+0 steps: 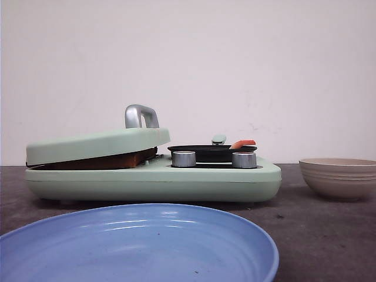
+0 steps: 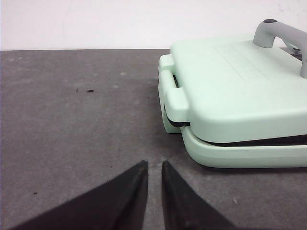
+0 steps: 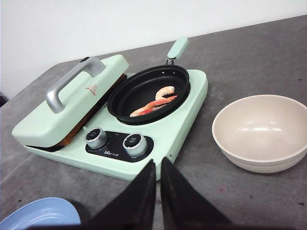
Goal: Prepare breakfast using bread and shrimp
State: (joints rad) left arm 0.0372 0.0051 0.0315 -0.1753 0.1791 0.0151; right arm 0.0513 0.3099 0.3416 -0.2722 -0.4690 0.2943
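Note:
A mint-green breakfast maker (image 1: 153, 182) stands mid-table with its lid (image 1: 97, 144) lowered over the bread (image 1: 106, 161), of which only a brown crust edge shows. The same edge of bread (image 3: 72, 138) shows in the right wrist view. The shrimp (image 3: 164, 91) lies in the black pan (image 3: 139, 86) beside a red-orange strip (image 3: 151, 106); in the front view the shrimp (image 1: 242, 143) pokes above the pan's rim. My right gripper (image 3: 158, 160) is shut and empty, clear of the maker. My left gripper (image 2: 154, 164) is shut and empty over bare table, off the lid's hinge end.
A blue plate (image 1: 141, 247) sits nearest the camera, in front of the maker. A beige bowl (image 1: 338, 176) stands to the maker's right, also seen as the beige bowl (image 3: 259, 153). Two silver knobs (image 3: 115, 141) face the front. A grey lid handle (image 2: 283, 36) rises from the lid.

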